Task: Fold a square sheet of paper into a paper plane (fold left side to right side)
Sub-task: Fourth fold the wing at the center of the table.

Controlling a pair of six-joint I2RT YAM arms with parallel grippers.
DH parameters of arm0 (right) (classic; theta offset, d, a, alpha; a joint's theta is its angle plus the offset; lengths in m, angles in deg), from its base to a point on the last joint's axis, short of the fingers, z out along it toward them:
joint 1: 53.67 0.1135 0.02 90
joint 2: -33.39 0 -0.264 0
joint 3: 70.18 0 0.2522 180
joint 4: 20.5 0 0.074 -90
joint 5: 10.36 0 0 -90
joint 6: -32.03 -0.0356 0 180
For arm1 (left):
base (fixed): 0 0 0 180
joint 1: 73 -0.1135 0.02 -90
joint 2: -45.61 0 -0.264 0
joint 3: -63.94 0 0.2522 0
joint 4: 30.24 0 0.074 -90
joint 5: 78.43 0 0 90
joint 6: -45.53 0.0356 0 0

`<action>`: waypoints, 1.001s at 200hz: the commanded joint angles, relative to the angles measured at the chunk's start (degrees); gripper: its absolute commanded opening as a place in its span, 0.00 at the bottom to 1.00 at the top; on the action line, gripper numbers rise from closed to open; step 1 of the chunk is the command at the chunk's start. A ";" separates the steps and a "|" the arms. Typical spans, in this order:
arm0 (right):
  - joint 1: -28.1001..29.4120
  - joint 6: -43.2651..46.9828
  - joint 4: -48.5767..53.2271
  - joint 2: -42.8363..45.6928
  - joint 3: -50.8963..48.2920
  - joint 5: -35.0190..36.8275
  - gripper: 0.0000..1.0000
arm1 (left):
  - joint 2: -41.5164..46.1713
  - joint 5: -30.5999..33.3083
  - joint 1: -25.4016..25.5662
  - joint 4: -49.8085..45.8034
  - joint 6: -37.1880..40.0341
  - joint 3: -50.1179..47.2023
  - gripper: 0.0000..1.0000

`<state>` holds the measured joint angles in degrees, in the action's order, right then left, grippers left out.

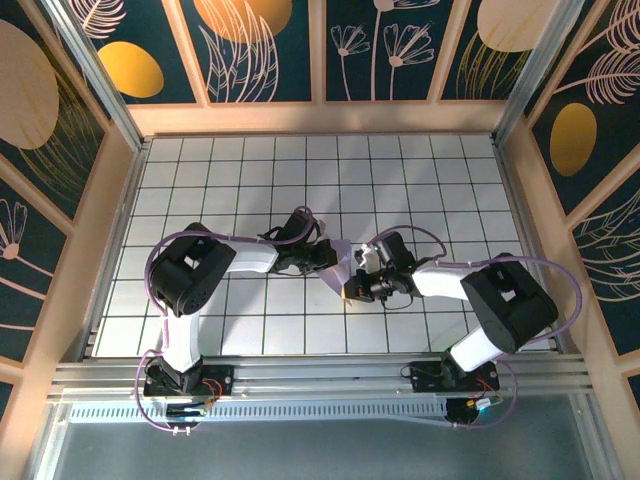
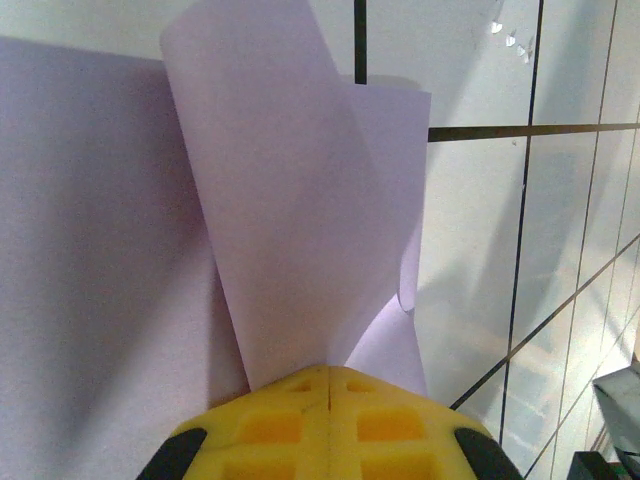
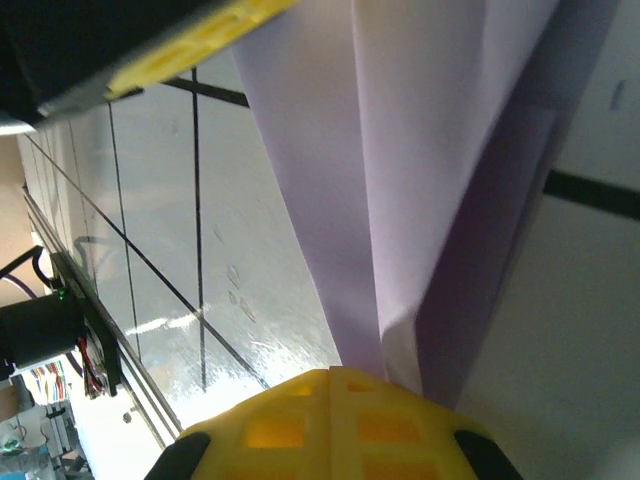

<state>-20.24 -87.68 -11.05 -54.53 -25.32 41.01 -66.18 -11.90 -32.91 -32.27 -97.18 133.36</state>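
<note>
Paper (image 2: 300,200), edges clamped by left gripper (image 2: 330,372) and right gripper (image 3: 330,372), amid open tiles (image 1: 250,180).

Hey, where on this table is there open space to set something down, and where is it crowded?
Free: the back of the table, up to the back wall, plus the tiles between the sheet of paper and the near rail. Crowded: the middle, where the left claw and right claw both pinch that sheet.

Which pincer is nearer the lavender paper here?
Neither: both touch it. The left pincer is shut on the lavender paper from its left side, the right pincer from its right.
</note>
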 commanded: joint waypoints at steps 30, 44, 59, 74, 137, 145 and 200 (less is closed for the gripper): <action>-0.40 2.05 -0.98 -2.59 2.88 1.27 0.00 | -1.73 3.51 -0.11 -7.60 1.55 -1.08 0.05; -0.39 2.14 -0.78 -2.93 2.62 1.22 0.00 | -1.67 3.51 -0.13 -7.56 1.46 -1.17 0.04; -0.38 2.12 -0.80 -2.95 2.19 1.10 0.00 | -1.54 3.67 -0.11 -7.51 1.47 -1.21 0.05; -0.30 1.94 -0.93 -2.62 1.55 0.94 0.00 | -1.66 3.69 -0.11 -7.51 1.43 -1.25 0.04; 0.32 1.24 -1.15 -2.22 -0.18 0.58 0.00 | -1.71 3.69 -0.11 -7.44 1.40 -1.26 0.04; 0.41 1.16 -1.13 -2.16 -0.41 0.58 0.00 | -1.74 3.69 -0.05 -7.42 1.38 -1.25 0.05; 0.74 0.80 -1.31 -1.38 -1.19 0.32 0.00 | -1.85 3.69 -0.12 -7.42 1.36 -1.34 0.04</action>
<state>-20.11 -86.87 -12.54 -56.87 -25.11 41.19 -66.18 -11.79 -32.86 -32.30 -97.15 133.36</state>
